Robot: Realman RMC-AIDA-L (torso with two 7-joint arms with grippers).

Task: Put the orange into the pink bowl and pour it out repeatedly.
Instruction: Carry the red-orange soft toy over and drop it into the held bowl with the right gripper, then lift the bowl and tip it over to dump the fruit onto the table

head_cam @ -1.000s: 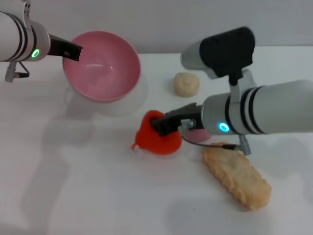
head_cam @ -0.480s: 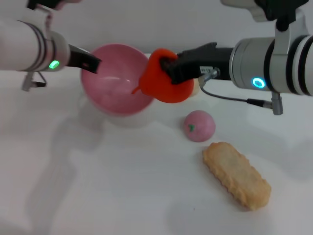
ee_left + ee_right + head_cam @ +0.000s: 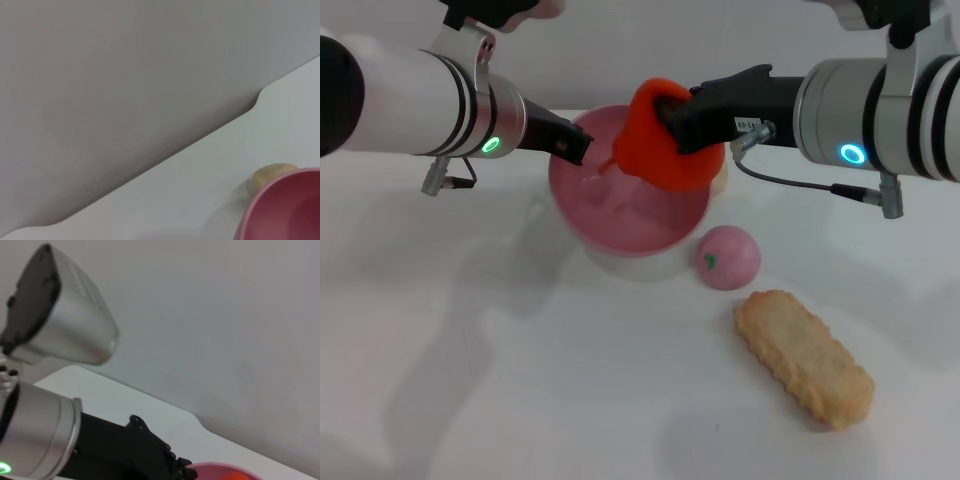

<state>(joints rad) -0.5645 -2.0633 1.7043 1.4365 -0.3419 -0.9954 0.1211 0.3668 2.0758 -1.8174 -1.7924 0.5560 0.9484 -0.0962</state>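
Observation:
The orange [image 3: 665, 148] is bright orange-red and glossy, held in the air by my right gripper [image 3: 672, 122], right above the pink bowl [image 3: 620, 205]. My left gripper [image 3: 572, 147] is shut on the bowl's left rim and holds the bowl at the middle of the table. The bowl's rim shows in the left wrist view [image 3: 285, 207] and in the right wrist view [image 3: 220, 472], where my left gripper [image 3: 172, 462] also appears.
A small pink ball with a green mark [image 3: 727, 257] lies right of the bowl. A long beige biscuit [image 3: 804, 356] lies at the front right. A beige bun [image 3: 270, 176] sits at the bowl's right side. The white table [image 3: 500, 380] ends at a grey wall.
My right gripper lifted the orange off the table and carried it up. My left gripper moved the bowl right, toward the table's middle.

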